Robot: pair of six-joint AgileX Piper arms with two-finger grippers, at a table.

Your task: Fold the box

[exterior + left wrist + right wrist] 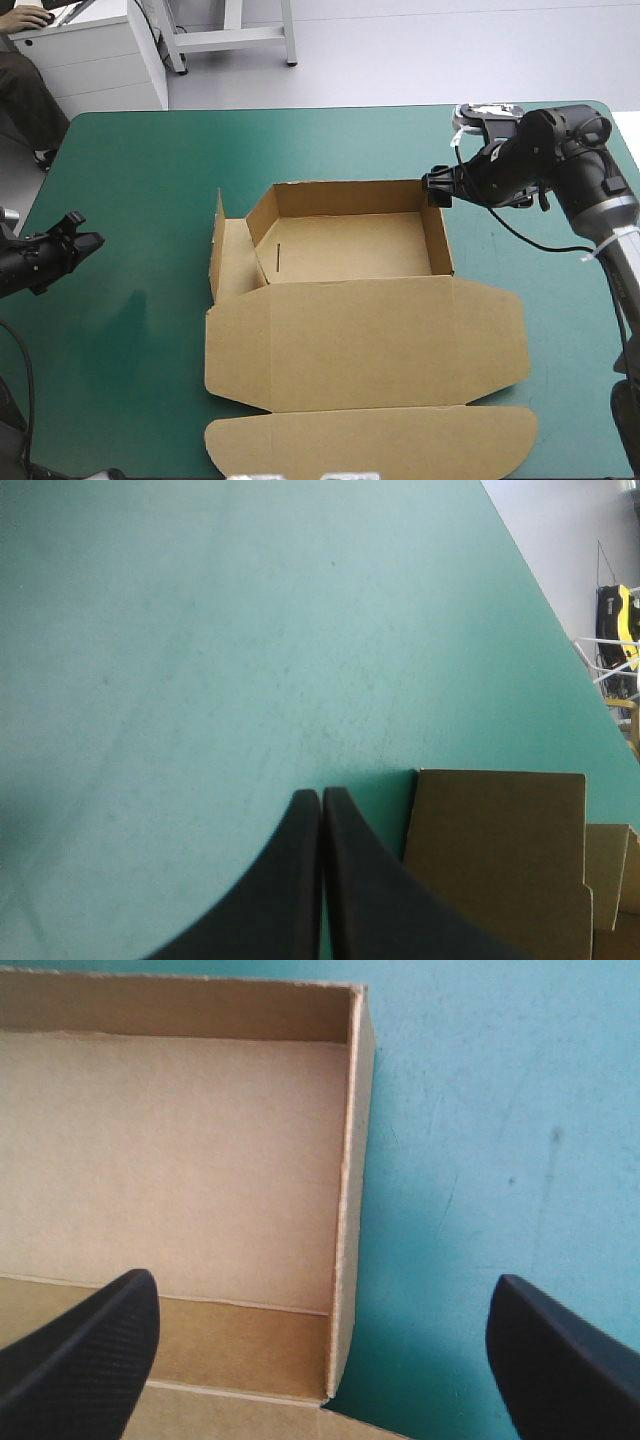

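On the teal-green cover (140,330), as I read it from the console:

Item 1: right gripper (437,188). Its black fingers (80,1360) are spread wide with nothing gripped between them. I place it at the far right corner of the box (350,248). On its wrist camera the tray's right wall (345,1160) runs lengthwise through the gap between the jaws, and I can make out no contact with either finger. The tray floor lies ahead of one finger and bare cover ahead of the other.

Item 2: left gripper (85,238). Its fingers are pressed together into one pointed arch, with nothing in their grasp. It sits by the table's left edge, well apart from the box. Straight ahead of its jaws I see only cover. Off to one side of them, brown board of the box stands in view.

Item 3: box. Brown board, about mid-table, between the two grippers and much nearer the right one. The far wall (345,197) and right wall are upright, and the left wall (262,225) is raised. Outside the left wall a side flap (217,245) stands on edge. The lid (365,340) lies flat toward the near edge. Its tuck flap (370,440) lies flat beyond it, close to that edge.
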